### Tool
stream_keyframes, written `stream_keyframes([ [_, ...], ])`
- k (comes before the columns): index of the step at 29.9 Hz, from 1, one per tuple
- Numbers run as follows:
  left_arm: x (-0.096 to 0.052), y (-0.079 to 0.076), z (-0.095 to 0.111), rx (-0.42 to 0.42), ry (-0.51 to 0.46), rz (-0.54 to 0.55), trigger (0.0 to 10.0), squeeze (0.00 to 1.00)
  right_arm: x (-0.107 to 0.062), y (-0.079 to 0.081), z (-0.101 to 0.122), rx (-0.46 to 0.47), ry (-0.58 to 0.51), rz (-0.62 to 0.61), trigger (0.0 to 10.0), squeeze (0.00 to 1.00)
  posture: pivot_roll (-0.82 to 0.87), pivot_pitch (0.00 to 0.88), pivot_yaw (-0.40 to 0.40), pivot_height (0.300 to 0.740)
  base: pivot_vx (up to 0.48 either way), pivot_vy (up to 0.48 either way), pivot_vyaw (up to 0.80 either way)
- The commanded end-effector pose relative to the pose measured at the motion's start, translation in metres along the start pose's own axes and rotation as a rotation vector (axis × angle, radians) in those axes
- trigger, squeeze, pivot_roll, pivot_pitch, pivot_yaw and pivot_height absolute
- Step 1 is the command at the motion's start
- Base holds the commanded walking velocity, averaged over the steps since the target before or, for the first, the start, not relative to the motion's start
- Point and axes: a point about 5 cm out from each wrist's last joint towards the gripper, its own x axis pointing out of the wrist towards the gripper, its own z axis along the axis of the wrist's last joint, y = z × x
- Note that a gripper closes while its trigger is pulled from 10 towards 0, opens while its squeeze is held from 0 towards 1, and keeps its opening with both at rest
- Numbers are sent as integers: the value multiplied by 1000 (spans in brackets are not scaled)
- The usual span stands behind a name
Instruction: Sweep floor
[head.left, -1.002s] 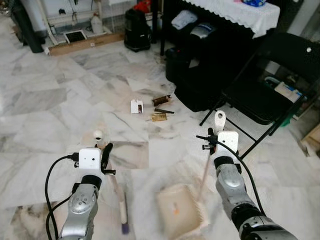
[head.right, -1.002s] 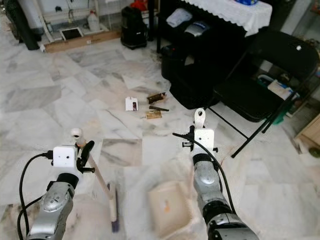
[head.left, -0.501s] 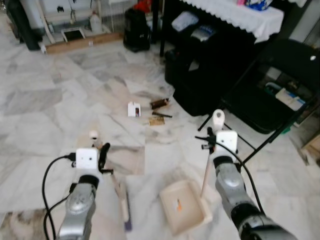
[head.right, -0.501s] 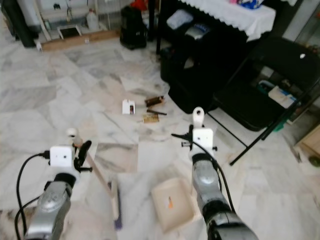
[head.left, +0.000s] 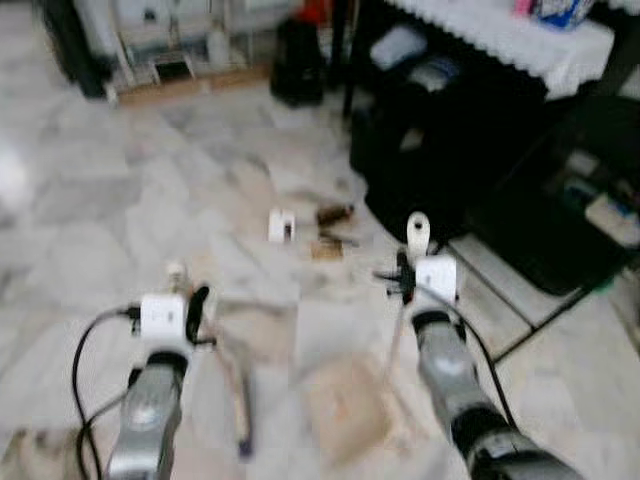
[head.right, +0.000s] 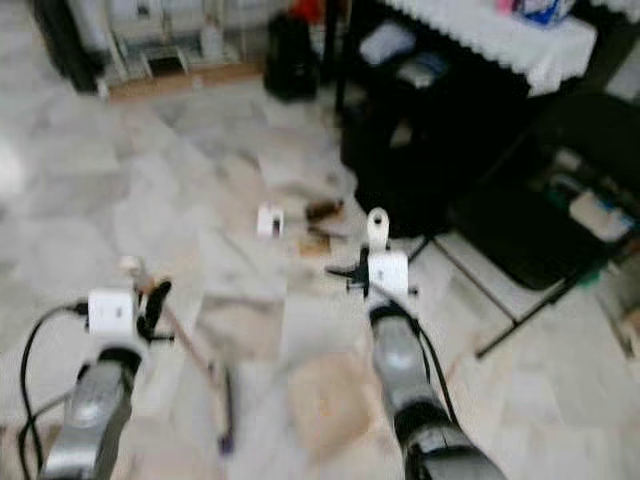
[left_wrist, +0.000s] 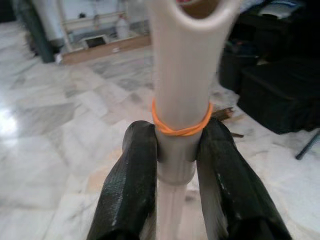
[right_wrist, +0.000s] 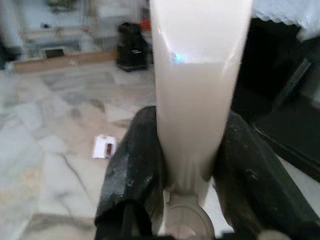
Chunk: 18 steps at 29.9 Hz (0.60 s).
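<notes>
Litter on the pale marble floor (head.left: 90, 200) is what I am after: a small white box (head.left: 281, 225) and some brown scraps (head.left: 330, 230) lie ahead of me, close to the black bags (head.left: 420, 150) under the cloth-covered table.

My left gripper (left_wrist: 176, 150) is clamped on the cream handle of the broom (head.left: 228, 385), just below an orange rubber band (left_wrist: 180, 125). My right gripper (right_wrist: 187, 165) is closed around the pale handle of the beige dustpan (head.left: 345, 410).

Risks, as I judge them: both views from my head are blurred, so I could misjudge the range and push the scraps under the bags or against the legs of the black folding chair (head.left: 560, 230). The dustpan could also tip if I tilt its handle.

Broom's long axis slopes from my left gripper down and forward to the brush head on the floor. The dustpan handle stands nearly upright, pan flat on the floor, well short of the litter; which way its mouth faces I cannot tell.
</notes>
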Motion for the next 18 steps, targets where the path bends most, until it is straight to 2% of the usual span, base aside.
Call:
stream_keyframes([
  [1, 0, 3, 2, 11, -14, -2, 10000, 0, 5, -6, 9, -21, -47, -8, 10000, 0, 108, 78, -50, 740, 277, 0, 0],
  [7, 0, 1, 2, 7, -14, -2, 10000, 0, 5, -6, 9, -29, -43, 2, 10000, 0, 109, 67, -53, 740, 277, 0, 0],
  [9, 0, 1, 2, 7, -14, -2, 10000, 0, 5, -3, 9, -60, -48, 25, 10000, 0, 109, 64, -54, 740, 277, 0, 0],
  [18, 1, 2, 3, 7, -16, 6, 10000, 0, 4, -3, 10, -37, -54, 26, 10000, 0, 118, 74, -56, 740, 278, 0, 0],
])
